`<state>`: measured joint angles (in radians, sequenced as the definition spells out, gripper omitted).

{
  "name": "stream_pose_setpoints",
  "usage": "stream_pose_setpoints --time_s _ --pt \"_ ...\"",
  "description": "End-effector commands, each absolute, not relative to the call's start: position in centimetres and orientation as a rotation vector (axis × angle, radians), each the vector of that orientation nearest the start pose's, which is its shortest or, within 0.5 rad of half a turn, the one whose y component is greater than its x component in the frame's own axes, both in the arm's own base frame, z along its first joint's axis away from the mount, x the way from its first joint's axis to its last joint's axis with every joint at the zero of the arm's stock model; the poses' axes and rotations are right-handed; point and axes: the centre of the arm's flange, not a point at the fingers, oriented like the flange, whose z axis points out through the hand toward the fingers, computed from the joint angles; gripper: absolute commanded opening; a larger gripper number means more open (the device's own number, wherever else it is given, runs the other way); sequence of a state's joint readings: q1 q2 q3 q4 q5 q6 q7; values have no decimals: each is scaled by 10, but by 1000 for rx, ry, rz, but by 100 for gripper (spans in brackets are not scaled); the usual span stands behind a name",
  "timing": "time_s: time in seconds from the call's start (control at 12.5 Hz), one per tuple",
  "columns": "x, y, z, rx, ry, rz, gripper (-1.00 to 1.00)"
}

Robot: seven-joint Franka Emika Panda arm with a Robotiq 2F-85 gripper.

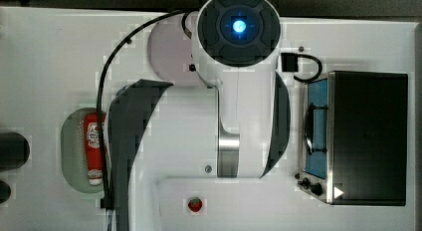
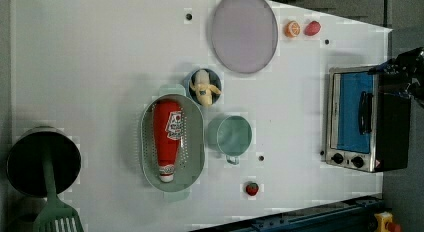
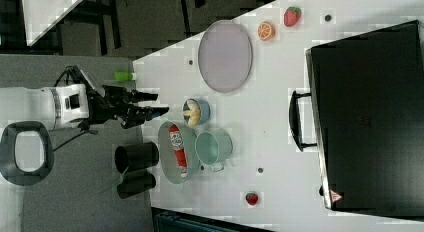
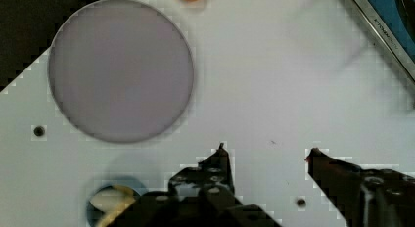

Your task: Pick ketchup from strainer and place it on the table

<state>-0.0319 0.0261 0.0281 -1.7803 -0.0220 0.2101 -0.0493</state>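
- end effector [image 4: 266,149] spread, empty, well apart from ketchup [image 2: 167,137] lying in strainer [image 2: 196,164].
- risk: the round bottle may roll or slip; fingers might clip the strainer rim.

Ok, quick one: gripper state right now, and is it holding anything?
Gripper: open, jaws apart with only bare table between them, holding nothing. The ketchup lies in the strainer.

White table [image 2: 100,67] carries a strainer [image 2: 192,147] at centre, cup [image 2: 231,134] at its 3 o'clock, plate [image 2: 244,32] toward 1, oven [image 2: 365,119] further at 3.
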Motion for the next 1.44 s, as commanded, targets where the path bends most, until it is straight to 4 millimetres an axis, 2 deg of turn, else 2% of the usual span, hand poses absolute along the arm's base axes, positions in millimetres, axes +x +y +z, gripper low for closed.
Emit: stream_pose_setpoints --time_s 0.08,0.24,0.4,0.56,0.88,1.04,1.2,1.44 --pt "502 2 585 -2894 1267 68 60" --pt "507 26 583 -2918 1201 37 100" --pt "512 70 577 -2961 1081 0 100" --pt "512 122 566 -3010 936 -12 100" --pt "494 234 532 -3101 610 19 100" --pt "483 284 509 -3114 455 46 100" --pt "465 326 477 -3123 314 114 100" --pt "444 369 420 -3078 178 142 100"
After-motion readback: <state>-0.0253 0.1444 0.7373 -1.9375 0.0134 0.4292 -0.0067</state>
